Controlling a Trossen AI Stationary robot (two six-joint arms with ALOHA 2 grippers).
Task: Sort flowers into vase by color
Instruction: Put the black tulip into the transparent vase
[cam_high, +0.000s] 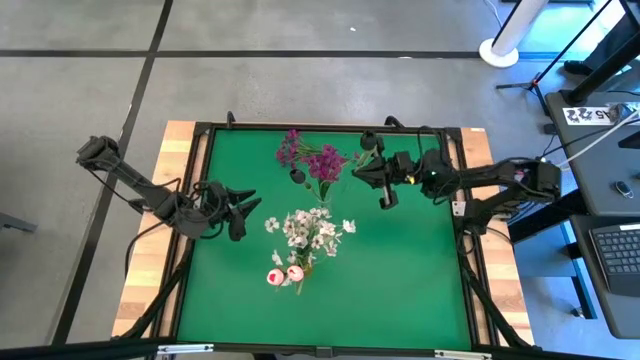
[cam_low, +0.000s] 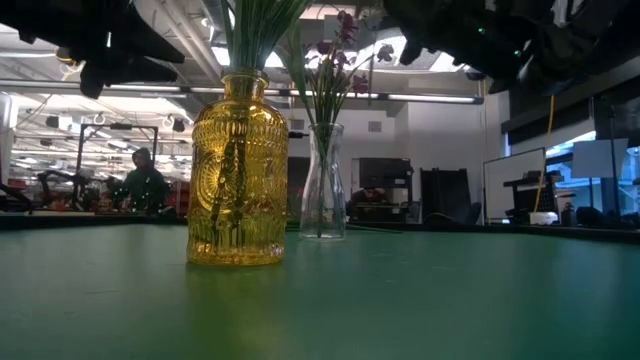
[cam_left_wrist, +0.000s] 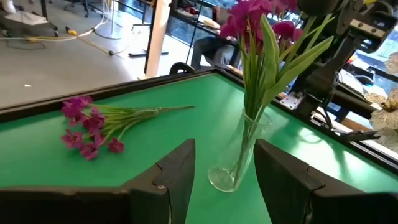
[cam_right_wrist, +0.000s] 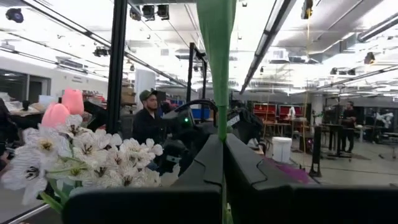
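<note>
Yellow vase (cam_low: 237, 180), 6 o'clock of centre: white sprays (cam_high: 308, 230) and pink buds (cam_high: 285, 275) already in.
Left gripper (cam_high: 243, 205), 9 o'clock: jaws part open, empty.
Clear vase (cam_left_wrist: 239, 149), 12 o'clock: holds magenta flowers (cam_high: 328, 162).
Right gripper (cam_high: 385, 185), 1 o'clock: jaws clamped on a green stem (cam_right_wrist: 217, 56).
Loose magenta bunch (cam_left_wrist: 93, 121), 11 o'clock: unsorted on the table (cam_high: 400, 270).

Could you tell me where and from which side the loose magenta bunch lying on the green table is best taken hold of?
Grip the loose magenta bunch by its green stems, not the blossom heads. It lies flat on the table behind the clear vase, with the stems gathered into a narrow bundle. Coming straight down from above, fingers straddling the bundle crosswise, looks best.
</note>
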